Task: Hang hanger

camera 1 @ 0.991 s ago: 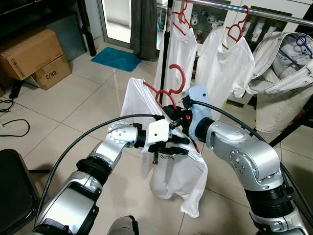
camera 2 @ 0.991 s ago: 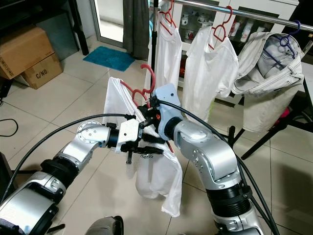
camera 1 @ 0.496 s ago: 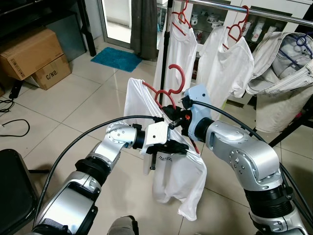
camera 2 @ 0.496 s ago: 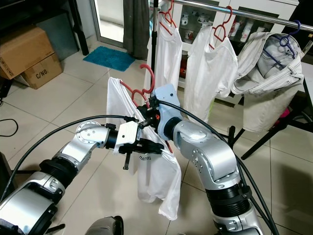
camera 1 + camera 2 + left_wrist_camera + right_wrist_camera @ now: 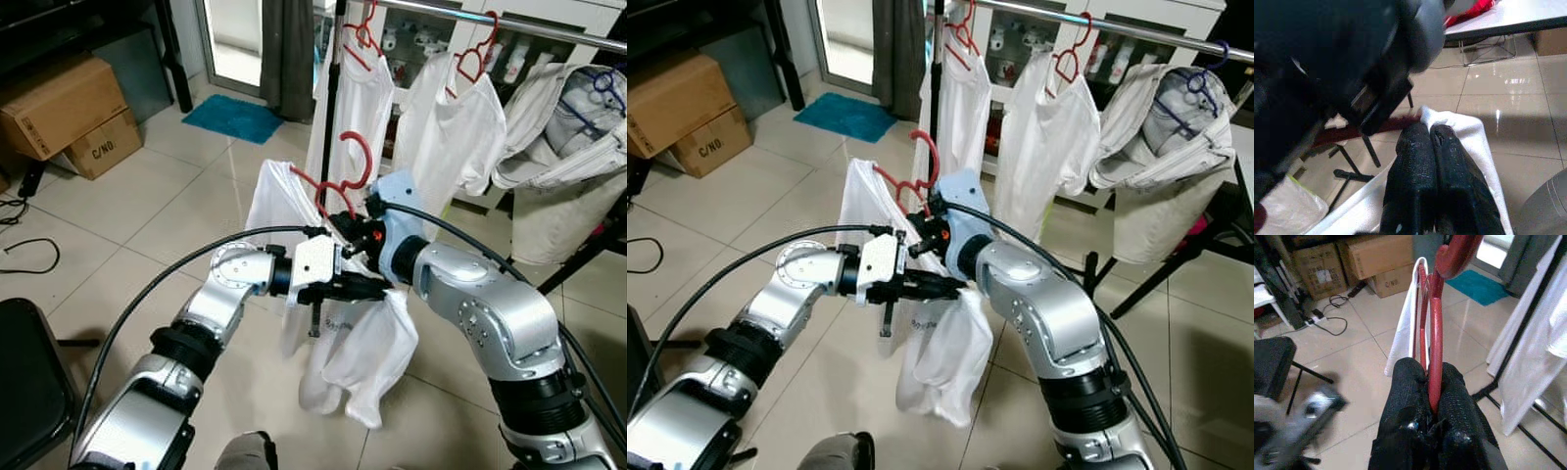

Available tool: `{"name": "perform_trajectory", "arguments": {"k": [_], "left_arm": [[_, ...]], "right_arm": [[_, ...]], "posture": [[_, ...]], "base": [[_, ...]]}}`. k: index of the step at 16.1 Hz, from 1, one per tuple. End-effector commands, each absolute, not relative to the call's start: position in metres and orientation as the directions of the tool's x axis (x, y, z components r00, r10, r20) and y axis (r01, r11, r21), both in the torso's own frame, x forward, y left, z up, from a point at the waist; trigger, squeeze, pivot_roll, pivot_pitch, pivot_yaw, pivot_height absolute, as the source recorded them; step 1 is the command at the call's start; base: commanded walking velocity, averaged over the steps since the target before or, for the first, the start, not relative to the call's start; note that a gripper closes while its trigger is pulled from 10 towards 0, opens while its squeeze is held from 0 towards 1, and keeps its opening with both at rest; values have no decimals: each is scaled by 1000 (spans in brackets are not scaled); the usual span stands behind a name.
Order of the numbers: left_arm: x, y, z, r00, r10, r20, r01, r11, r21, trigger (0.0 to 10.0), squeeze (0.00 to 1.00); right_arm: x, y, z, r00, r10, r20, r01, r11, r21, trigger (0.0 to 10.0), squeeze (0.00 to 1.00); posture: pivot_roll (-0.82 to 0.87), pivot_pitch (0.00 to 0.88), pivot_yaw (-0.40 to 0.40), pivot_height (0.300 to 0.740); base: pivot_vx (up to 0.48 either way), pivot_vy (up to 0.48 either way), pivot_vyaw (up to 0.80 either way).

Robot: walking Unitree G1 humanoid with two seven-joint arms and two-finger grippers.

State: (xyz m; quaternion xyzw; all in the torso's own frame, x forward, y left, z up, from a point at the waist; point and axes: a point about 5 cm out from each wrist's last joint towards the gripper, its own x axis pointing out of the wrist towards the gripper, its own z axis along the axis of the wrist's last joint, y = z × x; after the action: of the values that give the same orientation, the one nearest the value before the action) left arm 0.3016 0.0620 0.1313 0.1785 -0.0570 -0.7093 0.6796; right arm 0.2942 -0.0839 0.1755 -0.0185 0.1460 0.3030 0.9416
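A red hanger [image 5: 356,157] carries a white shirt [image 5: 358,357] in front of me, well below the clothes rail [image 5: 470,12]. My right gripper [image 5: 351,221] is shut on the hanger's neck just under the hook, and in the right wrist view the red hanger [image 5: 1435,323] runs up from between the gripper [image 5: 1429,378] tips. My left gripper [image 5: 378,286] reaches in from the left, under the hanger's right shoulder. The left wrist view has that gripper [image 5: 1429,139] shut, with the white shirt [image 5: 1474,132] pinched at its tips. The shirt hangs bunched below both grippers.
Two white shirts [image 5: 355,103] [image 5: 460,127] hang on red hangers from the rail, with a pale garment [image 5: 573,127] at its right end. Cardboard boxes [image 5: 64,108] and a blue mat [image 5: 233,116] lie to the far left. A black chair [image 5: 24,392] stands at near left.
My left gripper has gone from open to shut on the shirt and moved slightly up. The shirt's lower part has bunched and swung. The right gripper holds the hanger at about the same height.
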Motion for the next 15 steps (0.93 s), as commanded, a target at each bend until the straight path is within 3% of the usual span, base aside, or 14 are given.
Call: {"name": "perform_trajectory", "arguments": {"k": [1,4,8,10,11,12,13,14,15], "left_arm": [[298,58,140,-40,-989,-145,932,-89,352,0,0],[291,59,141,-55,-987,-148,928,-105,357,0,0],[296,73,146,61,-991,-117,929,13,370,0,0],[296,86,137,124,-971,-203,922,37,386,0,0],[298,89,134,156,-961,-229,918,56,392,588,0],[300,92,131,189,-950,-249,914,78,398,2275,0],[300,92,134,208,-952,-226,912,105,397,7882,0],[299,89,141,215,-962,-169,913,137,383,10000,0],[296,87,144,189,-972,-142,929,130,347,10000,0]], "right_arm": [[295,-88,169,784,541,-305,-553,832,53,10000,0],[296,-91,160,789,516,-333,-534,844,41,10000,0],[296,-94,154,793,500,-349,-521,853,39,10000,0],[296,-95,153,795,496,-349,-517,855,37,10000,0],[296,-95,153,796,496,-347,-517,855,36,10000,0],[297,-95,154,797,496,-344,-517,855,35,10000,0],[297,-95,154,798,496,-342,-517,855,32,10000,0],[298,-96,154,800,489,-347,-513,858,25,10000,0],[298,-97,153,803,481,-352,-508,861,18,10000,0]], "posture": [[22,51,13,740],[25,51,12,740],[26,50,14,740],[27,49,12,740],[27,49,12,740],[26,49,11,740],[26,49,10,740],[26,47,9,740],[26,46,9,740]], "base": [[0,0,0],[0,0,0],[0,0,0],[0,0,0],[0,0,0],[0,0,0],[0,0,0],[0,0,0],[0,0,0]]}}
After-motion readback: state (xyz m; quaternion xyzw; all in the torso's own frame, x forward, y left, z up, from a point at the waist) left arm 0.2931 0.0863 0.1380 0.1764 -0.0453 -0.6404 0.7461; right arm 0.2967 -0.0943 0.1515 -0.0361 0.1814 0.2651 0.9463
